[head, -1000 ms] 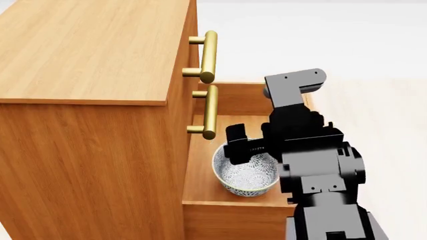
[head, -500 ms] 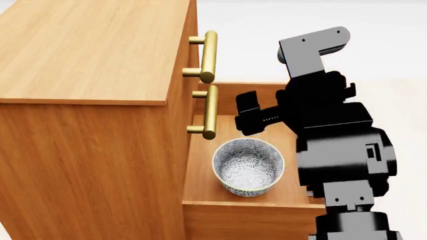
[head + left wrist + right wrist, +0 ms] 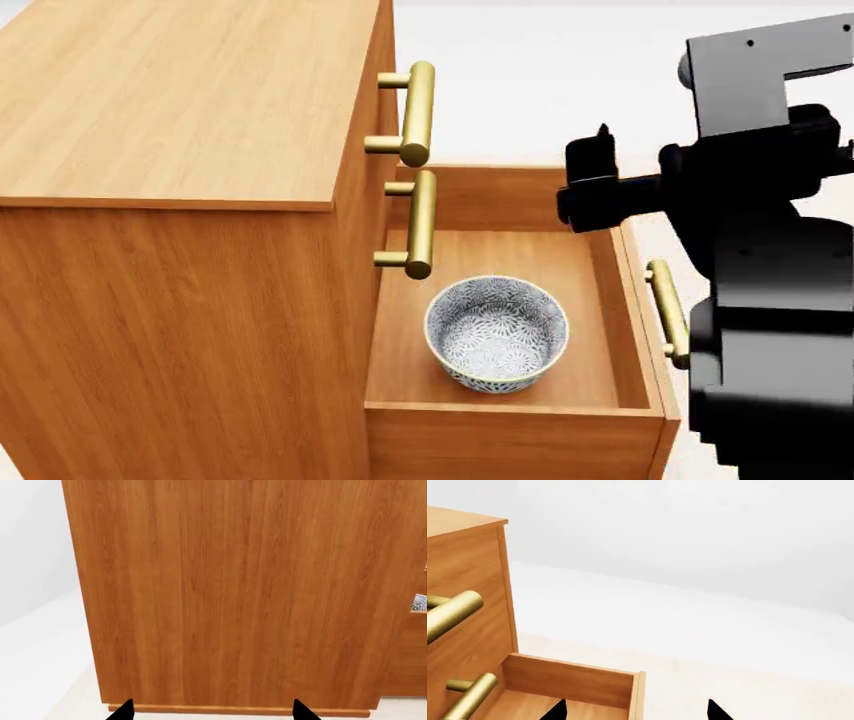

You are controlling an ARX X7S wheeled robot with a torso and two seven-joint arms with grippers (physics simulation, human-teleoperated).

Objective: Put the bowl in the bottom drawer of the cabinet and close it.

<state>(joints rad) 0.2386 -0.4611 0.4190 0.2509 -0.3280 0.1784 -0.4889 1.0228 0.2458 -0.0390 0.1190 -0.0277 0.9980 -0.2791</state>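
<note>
— Where is the bowl (image 3: 497, 333)?

— Upright on the floor of the bottom drawer (image 3: 607, 300), which stands pulled out of the cabinet (image 3: 187, 150). It sits toward the near end of the drawer, closer to the cabinet side, with nothing gripping it. A sliver of it also shows at the edge of the left wrist view.

— And the right end effector (image 3: 589, 190)?

— Up above the far end of the drawer, empty and touching nothing. In the right wrist view its two fingertips (image 3: 555, 711) stand well apart — it is spread wide, with only the drawer's back corner and the pale floor between them.

— What differs from a second ago?

— Then the right end effector was down at the bowl's rim. Half a second ago it had already lifted off, and now it is higher and further toward the drawer's front panel, so the drawer's brass handle (image 3: 669, 312) has come into sight. The bowl has not shifted.

— So the bowl relative to it?

— Below it and nearer the camera, clearly apart.

— The left end effector (image 3: 210, 711)?

— Its tips are spread too, holding nothing, facing the cabinet's side panel.
</note>
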